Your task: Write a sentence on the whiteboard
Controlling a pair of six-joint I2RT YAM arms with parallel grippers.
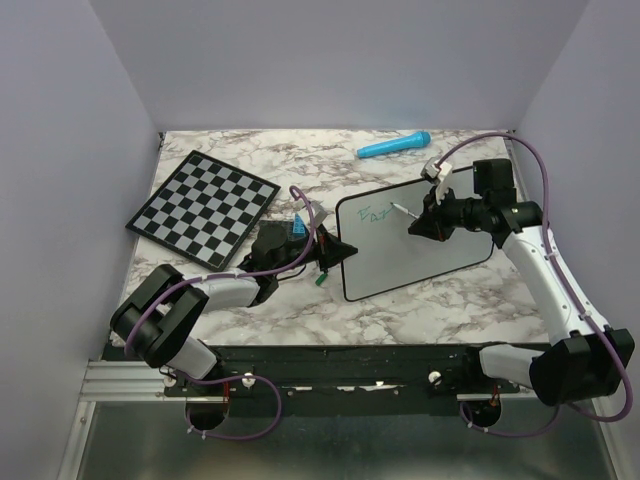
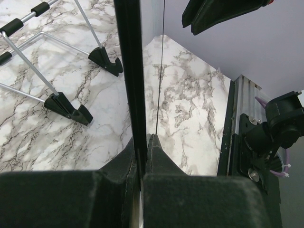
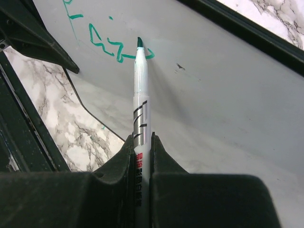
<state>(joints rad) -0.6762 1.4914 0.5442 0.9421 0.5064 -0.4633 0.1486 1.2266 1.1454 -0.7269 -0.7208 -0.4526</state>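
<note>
Tabletop (image 1: 300, 150) — left fingers (image 2: 162, 161) pinch whiteboard (image 1: 420, 262); right fingers (image 3: 164, 164), marker (image 3: 140, 95)

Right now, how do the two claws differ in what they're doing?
The left claw grips the black frame of the whiteboard at its left edge; the right claw grips a marker. The left claw sits beside the board; the right claw is over its face, marker tip by the teal writing. Both are shut.

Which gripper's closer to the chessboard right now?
Left. The left gripper, jaws shut on the left edge of the whiteboard, sits just right of the chessboard. The right gripper holds a marker over the whiteboard, farther right.
</note>
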